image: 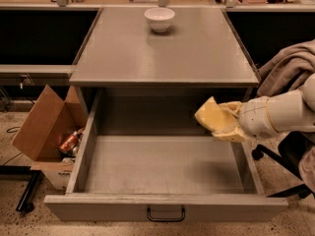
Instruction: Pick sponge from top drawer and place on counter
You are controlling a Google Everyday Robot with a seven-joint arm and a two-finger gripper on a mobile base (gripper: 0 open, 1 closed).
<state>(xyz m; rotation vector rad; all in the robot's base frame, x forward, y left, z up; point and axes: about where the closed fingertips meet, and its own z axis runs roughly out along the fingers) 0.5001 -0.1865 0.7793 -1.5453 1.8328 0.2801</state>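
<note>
The top drawer (162, 166) is pulled fully open, its grey floor bare, with a dark handle on its front panel. My gripper (224, 122) comes in from the right on a white arm and is shut on the pale yellow sponge (210, 114). It holds the sponge in the air over the drawer's right rear part, just below the front edge of the counter (162, 48). The cream fingers (231, 132) wrap the sponge's right and lower sides.
A white bowl (159, 18) stands at the back middle of the counter. An open cardboard box (47, 132) with cans sits on the floor to the left. A chair with a beige cloth (290, 70) is at the right. A wooden tabletop runs behind.
</note>
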